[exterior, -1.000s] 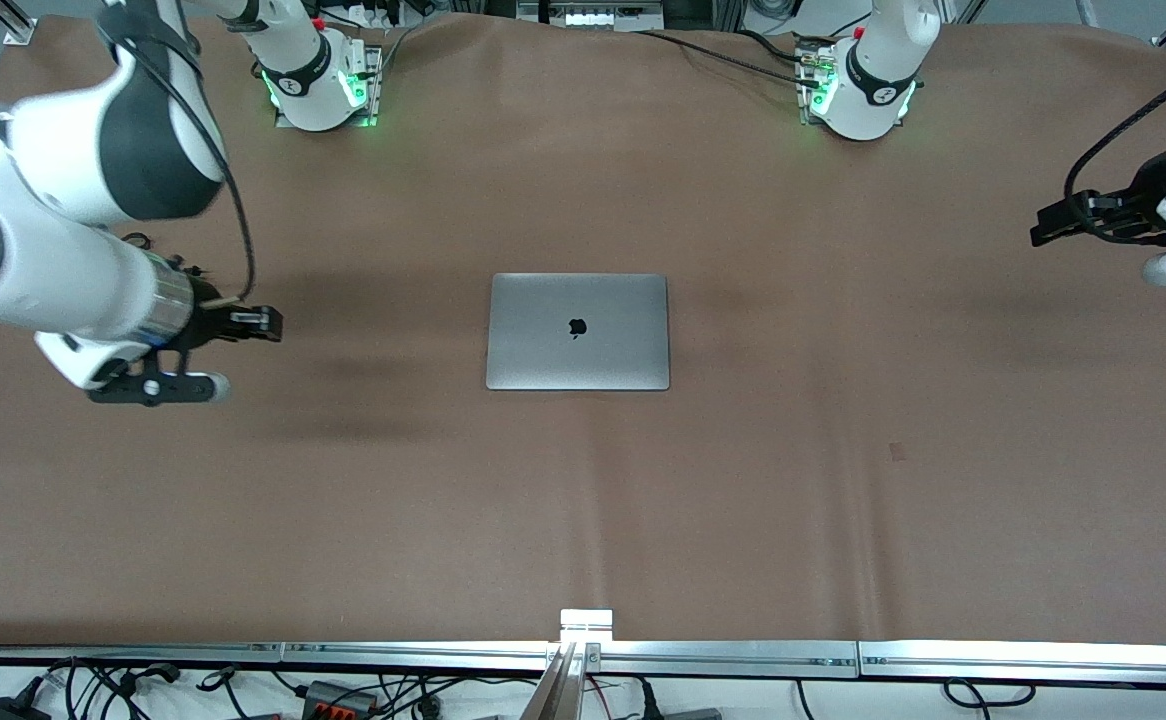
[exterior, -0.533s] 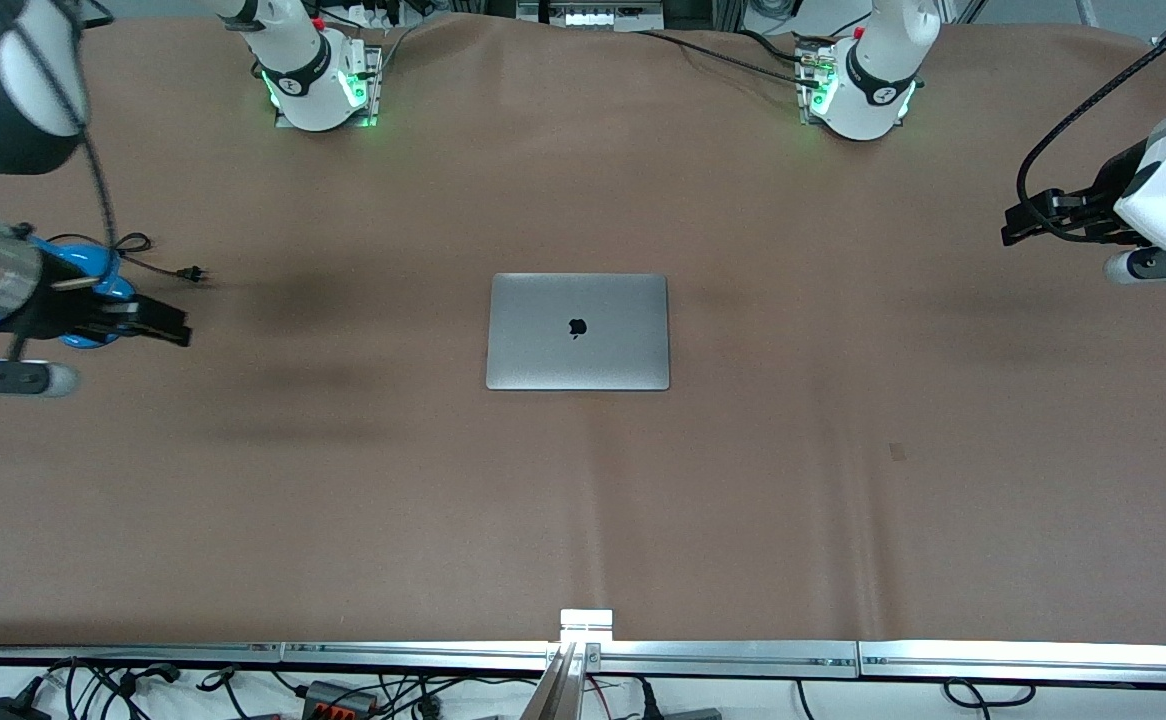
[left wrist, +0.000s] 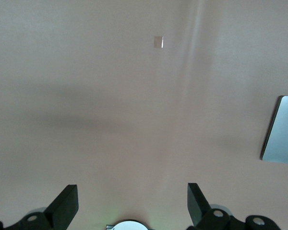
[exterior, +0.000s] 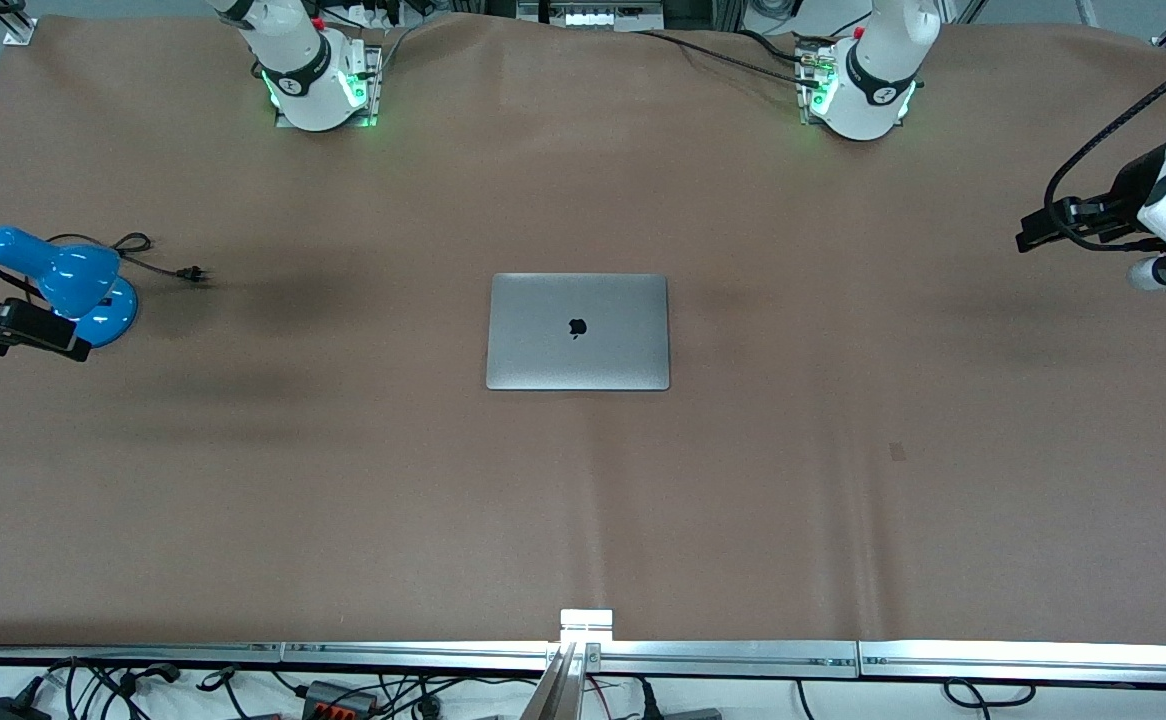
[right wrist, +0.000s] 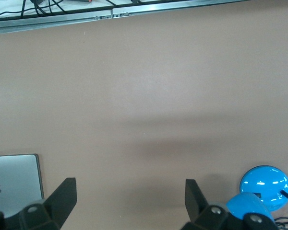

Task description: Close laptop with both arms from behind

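- Since a second ago the right arm has swung away toward its own end of the table, uncovering a blue desk lamp, while the left arm has shifted only slightly at its end.
- At the right arm's end, the right gripper hangs high above the table beside the blue desk lamp, and only its dark tip and a bit of the wrist show in the front view.
- Its own wrist view shows the right gripper's two black fingers standing wide apart with nothing between them.
- A thin black cord runs from the lamp and ends in a plug lying on the brown table cover.
- In the middle of the table lies the laptop, shut flat, its silver lid up with the black logo showing, well apart from both grippers.
- At the left arm's end, the left gripper hovers over bare table cover.
- Its fingers are spread wide and hold nothing, with a corner of the laptop showing at the edge of that wrist view.
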